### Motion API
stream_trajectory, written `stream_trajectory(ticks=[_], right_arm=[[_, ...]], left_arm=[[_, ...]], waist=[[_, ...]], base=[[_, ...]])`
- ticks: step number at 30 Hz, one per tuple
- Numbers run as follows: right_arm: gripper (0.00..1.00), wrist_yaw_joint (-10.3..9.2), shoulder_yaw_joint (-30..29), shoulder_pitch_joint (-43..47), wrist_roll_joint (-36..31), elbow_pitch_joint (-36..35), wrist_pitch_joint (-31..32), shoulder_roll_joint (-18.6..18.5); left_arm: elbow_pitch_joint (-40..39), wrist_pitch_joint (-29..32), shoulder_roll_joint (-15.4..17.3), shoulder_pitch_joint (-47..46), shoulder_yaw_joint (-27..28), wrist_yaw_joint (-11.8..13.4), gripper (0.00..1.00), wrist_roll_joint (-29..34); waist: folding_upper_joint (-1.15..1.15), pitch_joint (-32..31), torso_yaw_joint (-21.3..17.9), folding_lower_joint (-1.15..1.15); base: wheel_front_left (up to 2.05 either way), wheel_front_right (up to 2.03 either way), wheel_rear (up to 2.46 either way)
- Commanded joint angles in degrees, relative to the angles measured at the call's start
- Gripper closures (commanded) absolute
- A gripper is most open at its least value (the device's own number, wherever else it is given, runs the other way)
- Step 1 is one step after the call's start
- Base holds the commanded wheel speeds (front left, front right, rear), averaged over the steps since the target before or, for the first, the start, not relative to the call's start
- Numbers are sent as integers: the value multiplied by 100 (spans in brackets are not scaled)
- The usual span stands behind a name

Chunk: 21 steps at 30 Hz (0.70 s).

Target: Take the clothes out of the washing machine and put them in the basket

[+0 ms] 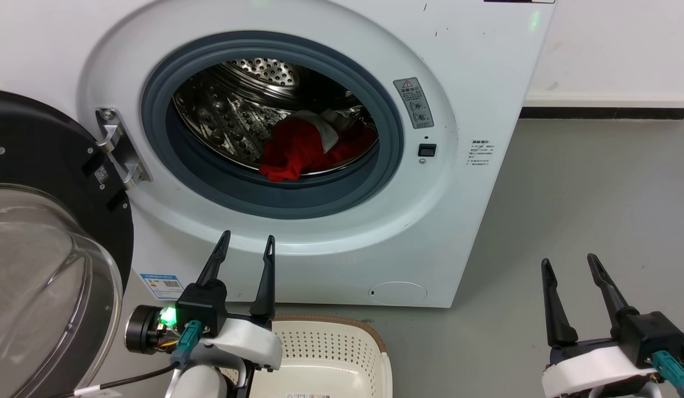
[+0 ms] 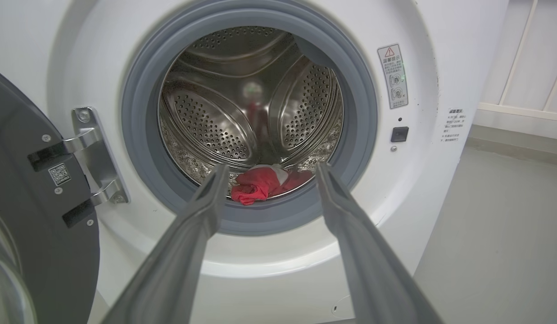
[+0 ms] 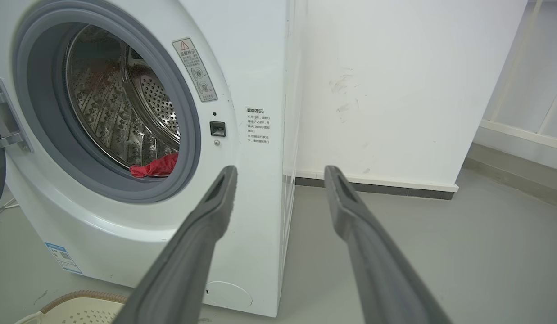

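Observation:
The white washing machine (image 1: 463,210) stands before me with its black-framed glass door (image 1: 43,265) swung open to the left. The red and white clothes (image 1: 306,146) lie at the bottom of the steel drum, also seen as clothes (image 2: 262,182) and clothes (image 3: 156,165). On the floor in front of the machine sits the cream basket (image 1: 342,354), its corner also visible as basket (image 3: 75,308). My left gripper (image 1: 247,246) is open and empty, just above the basket and below the porthole. My right gripper (image 1: 568,264) is open and empty over the floor, right of the machine.
Grey floor (image 1: 585,210) spreads right of the machine up to a white wall (image 1: 612,50) with a dark baseboard. The open door and its steel hinge (image 1: 118,149) crowd the left side. A white railing (image 3: 530,99) shows at the far right.

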Motion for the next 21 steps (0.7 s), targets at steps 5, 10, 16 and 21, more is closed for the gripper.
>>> stream_trajectory(ticks=[5,10,16,21], right_arm=[[0,-2,-4,55,23,9,-13,-9],[0,-2,-26,67,37,16,-14,-9],[0,-2,-17,37,36,28,-14,-9],[0,-2,15,-47,49,-41,-13,-8]], left_arm=[[31,-25,10,-54,12,24,0,9],[55,-25,10,-80,-2,36,0,-14],[85,-25,10,-116,-16,63,0,-49],[133,-25,10,-264,3,91,0,-63]], waist=[[0,-5,4,0],[0,-13,34,0],[0,7,67,0],[0,154,49,0]], base=[[0,0,0],[0,0,0],[0,0,0],[0,0,0]])
